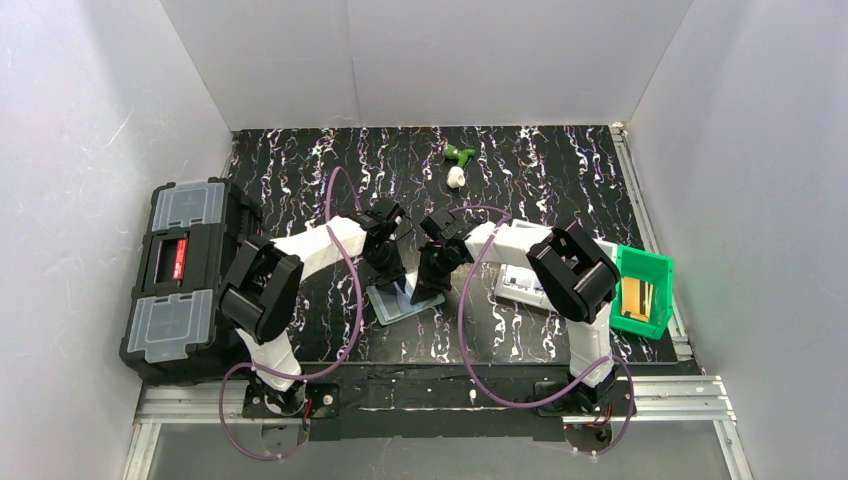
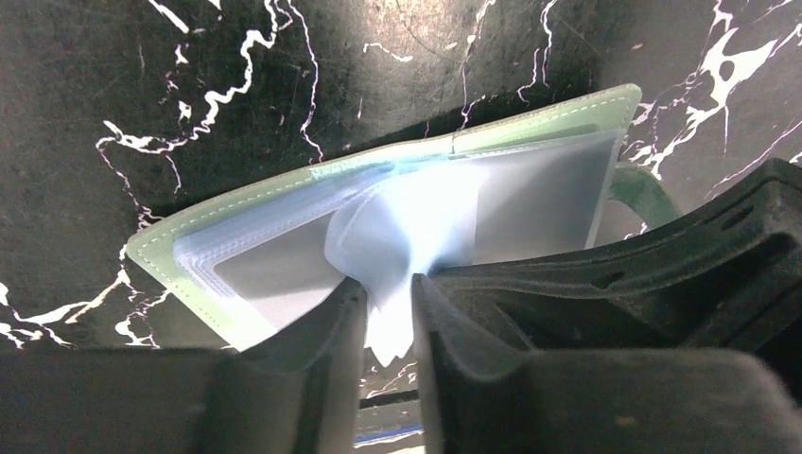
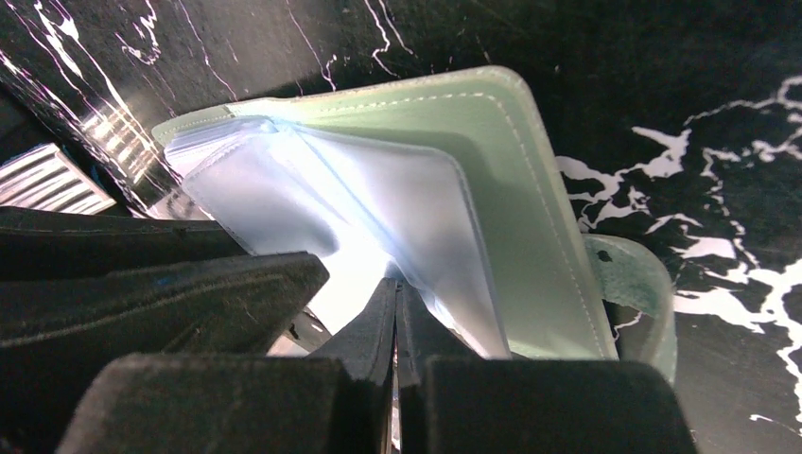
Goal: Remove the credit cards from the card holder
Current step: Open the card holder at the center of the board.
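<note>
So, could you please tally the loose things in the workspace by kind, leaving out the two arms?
toolbox: 1
green bin: 1
card holder: 1
white tray: 1
small green item: 1
small white item: 1
Total: 6

Black toolbox [image 1: 185, 268] left; green bin [image 1: 646, 264] right (yellowish contents).

One card holder [image 1: 388, 306], its clear sleeves too bunched to count. Two grippers: one left gripper [image 2: 388, 303], one right gripper [image 3: 395, 293]. One black toolbox [image 1: 185, 265], one green bin [image 1: 645, 270], one white tray [image 1: 520, 286], one small green object [image 1: 460, 154], one small white object [image 1: 455, 177].
</note>
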Controlling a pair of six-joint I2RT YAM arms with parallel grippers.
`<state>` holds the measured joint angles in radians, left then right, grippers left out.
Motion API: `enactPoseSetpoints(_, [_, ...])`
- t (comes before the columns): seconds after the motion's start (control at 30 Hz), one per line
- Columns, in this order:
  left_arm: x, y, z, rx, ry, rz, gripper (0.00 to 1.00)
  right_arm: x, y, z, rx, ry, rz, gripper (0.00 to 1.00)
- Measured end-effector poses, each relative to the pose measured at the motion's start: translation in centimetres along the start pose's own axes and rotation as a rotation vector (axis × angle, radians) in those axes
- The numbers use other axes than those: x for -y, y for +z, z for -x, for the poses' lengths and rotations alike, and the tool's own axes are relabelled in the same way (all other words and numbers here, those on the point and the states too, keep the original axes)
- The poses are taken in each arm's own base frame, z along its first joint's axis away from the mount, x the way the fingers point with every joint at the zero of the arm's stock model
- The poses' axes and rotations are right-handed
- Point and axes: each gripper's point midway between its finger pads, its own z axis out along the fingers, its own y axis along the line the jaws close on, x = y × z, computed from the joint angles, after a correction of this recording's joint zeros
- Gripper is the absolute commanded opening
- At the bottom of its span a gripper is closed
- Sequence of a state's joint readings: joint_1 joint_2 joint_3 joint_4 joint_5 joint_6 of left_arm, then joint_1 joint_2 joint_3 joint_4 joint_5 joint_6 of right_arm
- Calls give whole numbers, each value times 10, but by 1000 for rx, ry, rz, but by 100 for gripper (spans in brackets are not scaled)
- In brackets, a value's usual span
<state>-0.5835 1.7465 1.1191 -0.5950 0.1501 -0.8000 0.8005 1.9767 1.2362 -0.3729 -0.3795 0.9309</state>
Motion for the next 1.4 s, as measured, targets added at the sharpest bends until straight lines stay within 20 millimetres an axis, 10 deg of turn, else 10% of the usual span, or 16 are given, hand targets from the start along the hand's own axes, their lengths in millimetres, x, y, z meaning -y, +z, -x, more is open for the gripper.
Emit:
enactPoseSetpoints(0.33, [-1,-3,1,1,41,6,0,1,-28,3,77,-84,-40,18])
enactPoseSetpoints(0.7, [30,-22,13,20,114,-96,35,-31,-100,13,263,-226,-4,26])
enactPoseSetpoints(1.4, [87,19,22,-73,72,-249,59,24,-130,1,321,-225,-117,25])
